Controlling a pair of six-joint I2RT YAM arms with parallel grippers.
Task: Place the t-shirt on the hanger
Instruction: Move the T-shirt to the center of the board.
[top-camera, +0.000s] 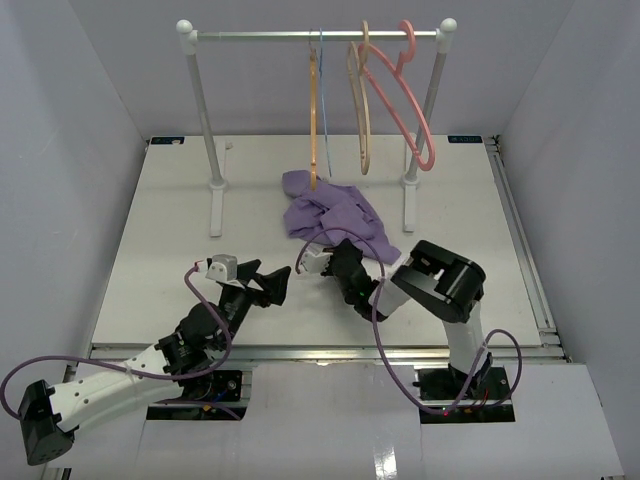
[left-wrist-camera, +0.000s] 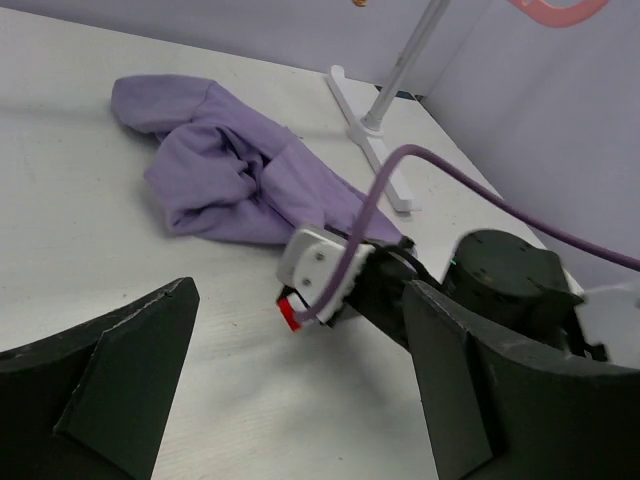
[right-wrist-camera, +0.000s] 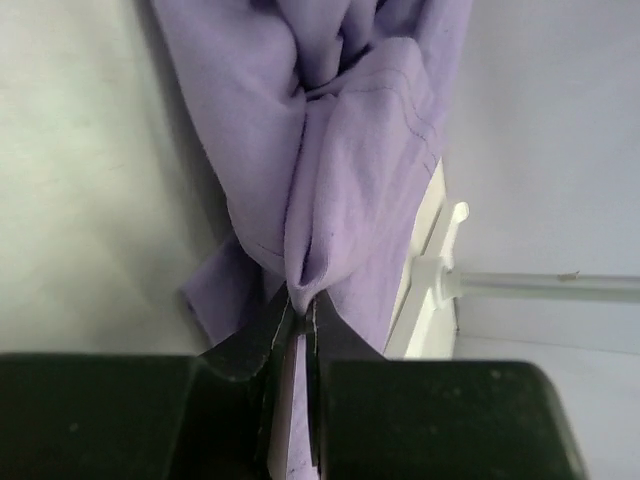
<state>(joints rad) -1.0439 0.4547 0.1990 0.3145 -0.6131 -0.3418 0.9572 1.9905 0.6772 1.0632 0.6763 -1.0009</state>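
Now clamped on a fold of the t-shirt (top-camera: 335, 215) with the right end effector (right-wrist-camera: 300, 312)
Grips a raised purple hem at the near edge of the crumpled cloth, shut tight, with the fabric bunching up from between the dark fingers (right-wrist-camera: 250, 345) in the right wrist view. Leaves the rest of the t-shirt in a heap on the white table (top-camera: 160, 250), in front of the rack and below the hanging row. Holds the left end effector (top-camera: 277, 286) spread wide and gripping nothing, high over the table, just left of the right one and near the shirt without touching it. Shows the pink hanger (top-camera: 409, 42) hooked on the rail (top-camera: 260, 36) at the far right, tilted, well apart from the shirt, beside two tan wooden hangers (top-camera: 350, 75) and a thin blue wire hanger (top-camera: 321, 70)
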